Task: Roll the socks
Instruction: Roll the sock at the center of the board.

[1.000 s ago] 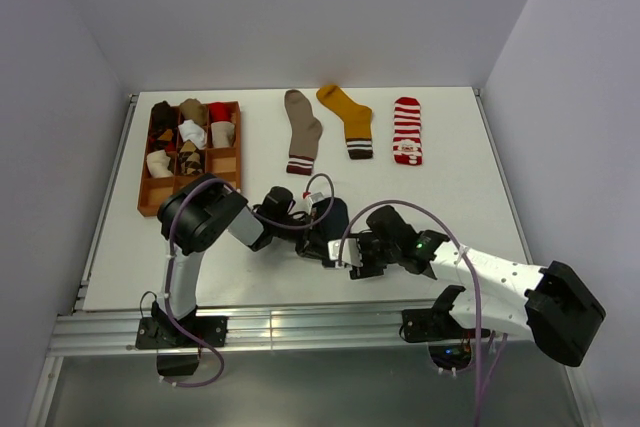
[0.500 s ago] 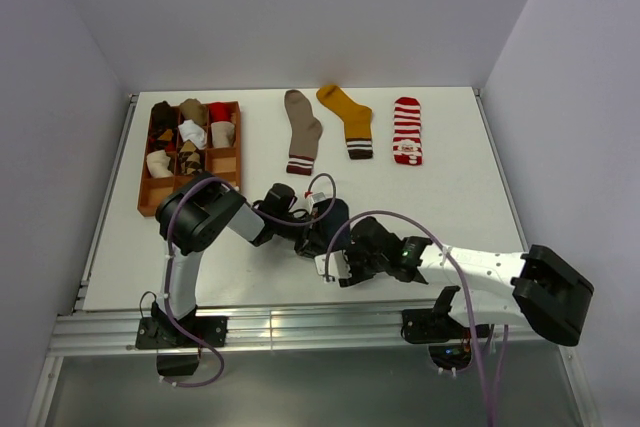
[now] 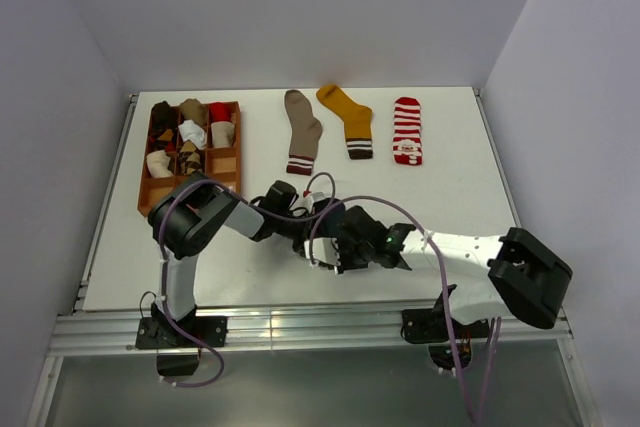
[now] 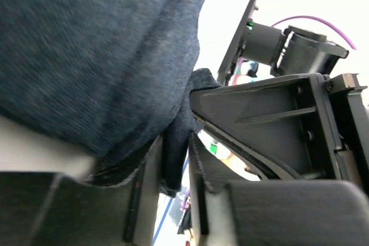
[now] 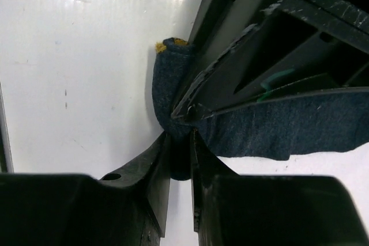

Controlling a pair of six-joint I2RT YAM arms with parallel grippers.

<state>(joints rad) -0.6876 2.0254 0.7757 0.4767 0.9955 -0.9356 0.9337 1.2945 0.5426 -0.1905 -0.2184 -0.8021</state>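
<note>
A navy sock [image 4: 86,56] lies at the table's front middle, mostly hidden under both grippers in the top view. My left gripper [image 4: 176,148] has a fold of this sock [image 4: 174,159] between its narrowly spaced jaws. My right gripper [image 5: 180,145] meets it head-on and is shut on a rolled edge of the same sock [image 5: 170,84], which rests on the white table. In the top view the left gripper [image 3: 303,231] and right gripper [image 3: 326,247] touch nose to nose. Taupe [image 3: 300,132], mustard [image 3: 347,119] and red-white striped [image 3: 406,130] socks lie flat at the back.
A wooden grid tray [image 3: 238,142] with several rolled socks stands at the back left, close behind the left arm. A purple cable [image 3: 322,185] loops over the grippers. The table's front edge runs just below both arms.
The right arm has shifted slightly left, its gripper already beside the left one, and its jaws have closed on the navy sock. The left arm has barely shifted.
</note>
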